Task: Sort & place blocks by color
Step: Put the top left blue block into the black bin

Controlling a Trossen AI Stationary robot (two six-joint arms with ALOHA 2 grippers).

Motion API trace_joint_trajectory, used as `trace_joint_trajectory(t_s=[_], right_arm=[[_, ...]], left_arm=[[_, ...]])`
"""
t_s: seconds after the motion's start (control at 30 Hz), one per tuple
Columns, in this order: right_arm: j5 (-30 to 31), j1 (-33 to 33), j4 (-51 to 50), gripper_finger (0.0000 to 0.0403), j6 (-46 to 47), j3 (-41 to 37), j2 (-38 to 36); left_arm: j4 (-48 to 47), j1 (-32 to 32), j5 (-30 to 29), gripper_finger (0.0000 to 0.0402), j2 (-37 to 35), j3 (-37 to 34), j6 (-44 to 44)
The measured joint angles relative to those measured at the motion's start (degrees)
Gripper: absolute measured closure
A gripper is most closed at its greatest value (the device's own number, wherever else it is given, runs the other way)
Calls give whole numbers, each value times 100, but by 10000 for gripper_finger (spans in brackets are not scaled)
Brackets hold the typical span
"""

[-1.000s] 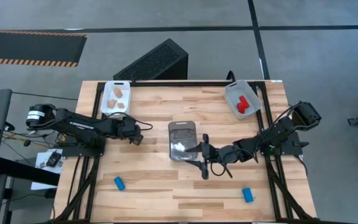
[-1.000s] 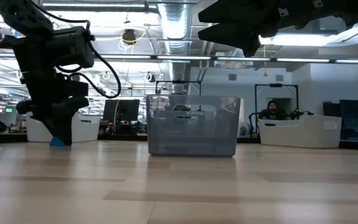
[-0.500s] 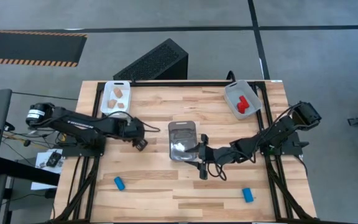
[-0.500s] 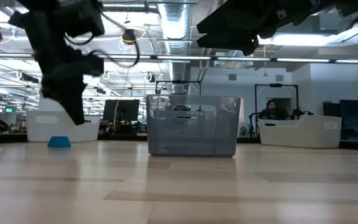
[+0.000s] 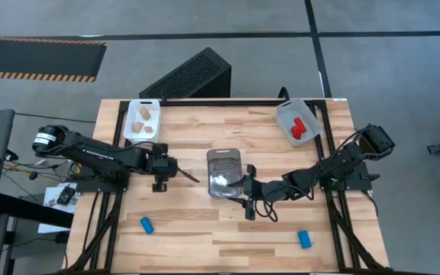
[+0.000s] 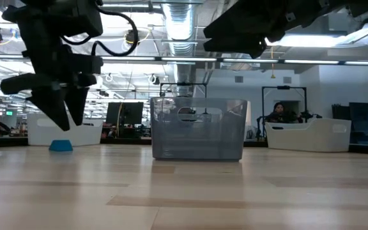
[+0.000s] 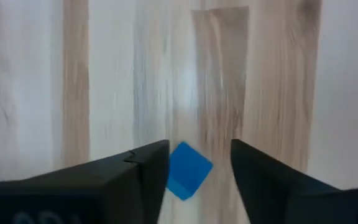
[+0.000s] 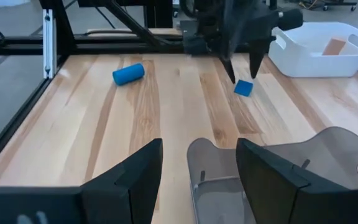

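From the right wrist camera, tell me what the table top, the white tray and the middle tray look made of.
Table top: light wood planks, a smooth, faintly glossy finish; grain and seams show.
White tray: probably plastic, opaque and matte, with moulded rounded walls.
Middle tray: likely clear, smoky-tinted plastic; the wood shows through its wall.

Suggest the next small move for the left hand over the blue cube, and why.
Probably lower the left hand straight down, then close. Its fingers are open and hang above the blue cube, which lies on the table roughly in line with the gap between them, not yet gripped. The right hand waits open beside the clear tray.
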Motion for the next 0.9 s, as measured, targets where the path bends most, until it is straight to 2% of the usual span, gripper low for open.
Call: trace_joint_trajectory(t_s=[0.2, 0.33, 0.43, 0.57, 0.9], right_arm=[[-4, -4, -178, 173, -8, 0, 0], [-6, -2, -279, 173, -8, 0, 0], [-6, -2, -338, 173, -8, 0, 0], [-6, 6, -452, 173, 1, 0, 0], [-12, 14, -497, 173, 5, 0, 0]], left_arm=[[56, 53, -42, 166, 0, -5, 1089], [218, 174, -29, 137, 0, -175, 1571], [409, 245, 11, 132, 0, -252, 1884], [161, 381, 90, 135, 0, -262, 2151], [120, 849, 270, 147, 0, -354, 2371]])
